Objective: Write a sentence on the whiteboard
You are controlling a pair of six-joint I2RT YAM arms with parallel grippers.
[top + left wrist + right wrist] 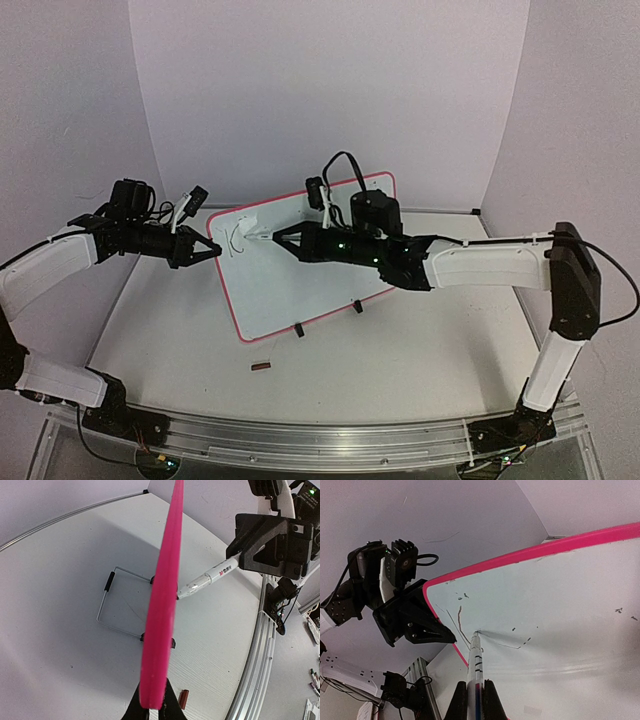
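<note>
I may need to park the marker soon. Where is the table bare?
Bare table lies in front of the whiteboard, from the small red-brown piece rightward to the right arm. Crowded: the board's upper left corner, where left claw and right claw with marker meet.

White table (430, 340), whiteboard (290, 290) propped on it, small reddish piece (261, 367), perhaps a cap

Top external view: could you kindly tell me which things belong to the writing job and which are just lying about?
In use: whiteboard, held at its edge by the left gripper; marker in the right gripper; first strokes of the sentence.
Lying about: small dark red piece on the table, in front of the whiteboard.
</note>
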